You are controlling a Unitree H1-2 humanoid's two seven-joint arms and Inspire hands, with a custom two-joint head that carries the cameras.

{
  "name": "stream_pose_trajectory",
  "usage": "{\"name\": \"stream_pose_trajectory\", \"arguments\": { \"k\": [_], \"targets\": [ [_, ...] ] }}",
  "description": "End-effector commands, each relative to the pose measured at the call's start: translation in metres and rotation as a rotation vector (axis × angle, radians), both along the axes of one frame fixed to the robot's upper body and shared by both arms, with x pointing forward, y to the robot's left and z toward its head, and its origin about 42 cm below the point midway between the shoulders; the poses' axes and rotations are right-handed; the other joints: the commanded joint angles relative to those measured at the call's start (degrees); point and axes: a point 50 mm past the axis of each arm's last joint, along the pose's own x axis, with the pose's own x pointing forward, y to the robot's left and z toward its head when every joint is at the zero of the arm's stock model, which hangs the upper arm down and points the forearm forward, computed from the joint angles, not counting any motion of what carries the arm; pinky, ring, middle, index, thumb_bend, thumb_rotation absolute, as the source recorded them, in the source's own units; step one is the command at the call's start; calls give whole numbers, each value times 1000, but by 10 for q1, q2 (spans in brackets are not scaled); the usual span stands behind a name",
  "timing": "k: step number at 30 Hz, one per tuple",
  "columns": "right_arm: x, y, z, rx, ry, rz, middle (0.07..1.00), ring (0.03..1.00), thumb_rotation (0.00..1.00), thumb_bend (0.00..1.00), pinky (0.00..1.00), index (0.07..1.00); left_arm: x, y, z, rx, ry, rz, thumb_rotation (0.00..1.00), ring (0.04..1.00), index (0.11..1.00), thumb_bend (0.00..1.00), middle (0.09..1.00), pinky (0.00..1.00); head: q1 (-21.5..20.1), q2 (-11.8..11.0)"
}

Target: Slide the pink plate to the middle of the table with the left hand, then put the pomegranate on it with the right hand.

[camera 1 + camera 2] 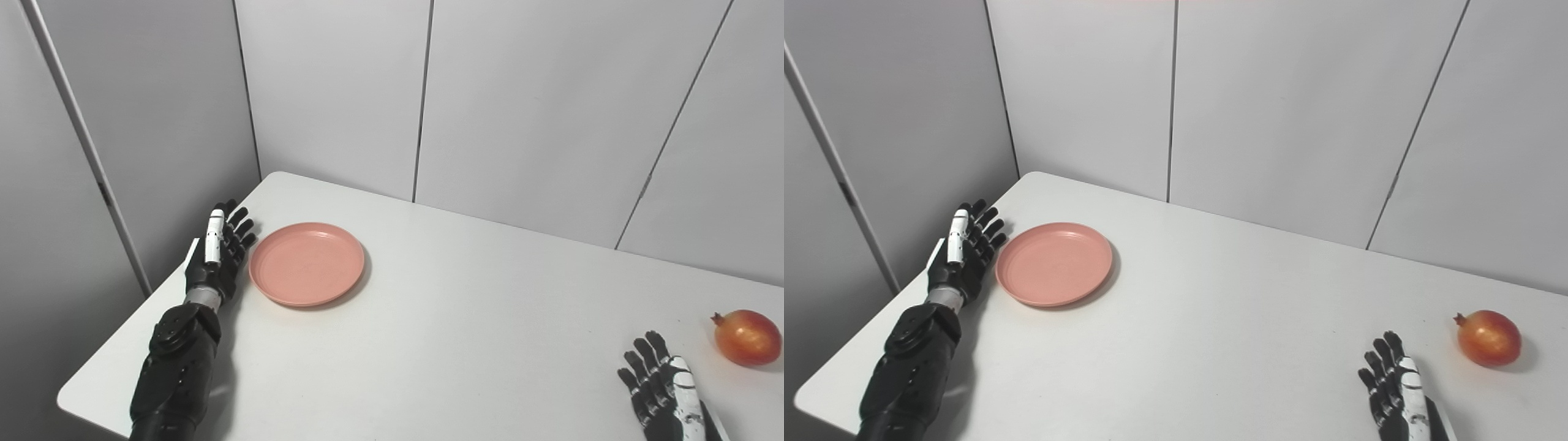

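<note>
Left hand [217, 257] fingers spread, just beside plate [306, 263] at worktop [441, 318] left; right hand [1396, 392] fingers spread, empty, near pomegranate [1488, 338]

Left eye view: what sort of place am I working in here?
Probably a lab or test booth: a bare white table set into a corner of plain grey wall panels, with only a pink plate and a pomegranate as props.

Table [465, 318]: smooth white top, matt with a faint sheen. Plate [306, 263]: pink, looks like matt plastic, smooth. Pomegranate [747, 337]: glossy red-orange skin with a highlight. Left hand [219, 252] and right hand [664, 389]: black hard shell, slightly shiny, with glossy white strips; metal ring at left wrist. Wall panels [520, 110]: smooth, matt grey.
</note>
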Motion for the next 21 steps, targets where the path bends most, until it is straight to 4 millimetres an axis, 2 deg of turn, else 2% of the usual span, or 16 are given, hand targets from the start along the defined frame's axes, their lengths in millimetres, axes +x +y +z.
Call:
{"name": "stream_pose_trajectory", "arguments": {
  "k": [1, 8, 21],
  "targets": [
    [6, 1, 10, -1, -38, 4, 1000, 1000, 1000, 191, 1000, 1000, 10, -10, 8, -17, -16, -17, 1000, 929, 928, 386, 936, 928, 1, 1],
    [6, 1, 9, -1, -32, 2, 1000, 1000, 1000, 198, 1000, 1000, 10, -18, 2, -18, -9, -49, 1000, 930, 922, 396, 935, 934, 1, 3],
    [7, 4, 8, 5, -37, 0, 1000, 1000, 1000, 193, 1000, 1000, 12, -39, 3, -28, 23, -75, 1000, 908, 915, 373, 916, 906, -9, 6]
  ]
}}
